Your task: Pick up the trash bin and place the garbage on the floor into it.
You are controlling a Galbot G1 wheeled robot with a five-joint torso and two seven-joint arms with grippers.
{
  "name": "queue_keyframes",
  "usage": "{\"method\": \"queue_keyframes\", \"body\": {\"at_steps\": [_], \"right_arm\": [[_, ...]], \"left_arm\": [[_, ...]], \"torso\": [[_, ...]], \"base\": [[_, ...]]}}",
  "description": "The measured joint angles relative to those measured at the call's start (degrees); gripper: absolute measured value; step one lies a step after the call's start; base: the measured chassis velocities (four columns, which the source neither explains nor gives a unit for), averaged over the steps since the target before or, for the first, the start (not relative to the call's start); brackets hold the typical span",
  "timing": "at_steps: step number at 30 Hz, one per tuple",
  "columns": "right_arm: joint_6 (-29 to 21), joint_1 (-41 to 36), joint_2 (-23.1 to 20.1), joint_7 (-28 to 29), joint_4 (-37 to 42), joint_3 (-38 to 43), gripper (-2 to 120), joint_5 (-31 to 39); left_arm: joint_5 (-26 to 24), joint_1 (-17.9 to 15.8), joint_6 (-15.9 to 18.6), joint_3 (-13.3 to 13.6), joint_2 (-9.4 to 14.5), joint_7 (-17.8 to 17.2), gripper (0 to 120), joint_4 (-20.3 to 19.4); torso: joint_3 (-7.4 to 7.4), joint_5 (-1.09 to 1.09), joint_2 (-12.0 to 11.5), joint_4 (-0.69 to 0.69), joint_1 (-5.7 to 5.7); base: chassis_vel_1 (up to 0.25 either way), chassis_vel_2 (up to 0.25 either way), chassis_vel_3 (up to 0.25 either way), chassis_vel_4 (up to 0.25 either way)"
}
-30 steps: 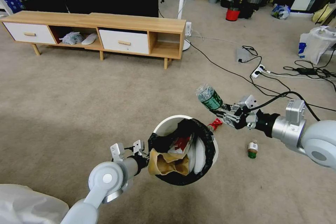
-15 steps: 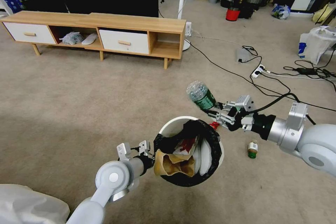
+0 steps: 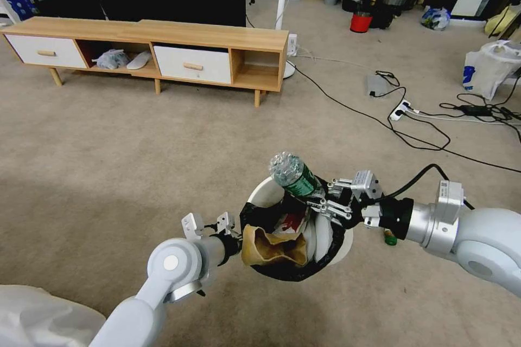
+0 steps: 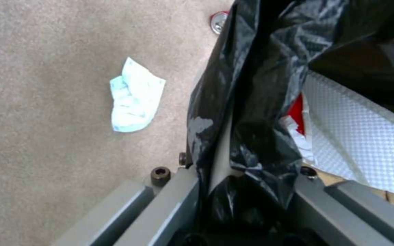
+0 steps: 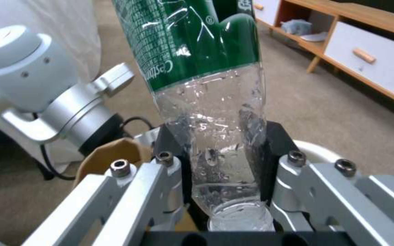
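Head view: left gripper [image 3: 234,234] pinches the bin [image 3: 260,195] by its left rim, holding it above the floor [image 3: 135,157]; right gripper [image 3: 320,205], over the bin's far side, clamps a bottle [image 3: 293,174].

Left wrist view: fingers [image 4: 179,201] close on the bag [image 4: 251,102]; a face mask lies beside the bin.

Right wrist view: fingers [image 5: 292,191] squeeze the bottle's neck.

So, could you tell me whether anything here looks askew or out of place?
Yes: the brown paper carton sticks up over the trash bin rim by the left claw instead of sitting inside. The right claw holds a crushed green-labelled bottle over the bin. A crumpled face mask lies on the floor.
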Motion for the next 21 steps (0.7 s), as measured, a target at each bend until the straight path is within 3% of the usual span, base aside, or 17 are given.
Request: {"method": "queue_keyframes", "body": {"at_steps": [8, 21], "right_arm": [[0.50, 0.06, 0.65, -1.11, -0.48, -1.14, 24, -1.53], [0.57, 0.16, 1.46, -1.30, -1.27, -2.22, 24, -2.95]], "left_arm": [[-3.47, -0.65, -0.41, 0.20, -0.23, -2.43, 0, -1.07], [-3.61, -0.34, -0.41, 0.49, -1.37, -2.95, 0, -1.30]], "torso": [[0.00, 0.00, 0.01, 0.00, 0.00], [0.00, 0.01, 0.01, -0.01, 0.00]], "base": [[0.000, 0.000, 0.000, 0.000], [0.000, 0.000, 0.000, 0.000]]}}
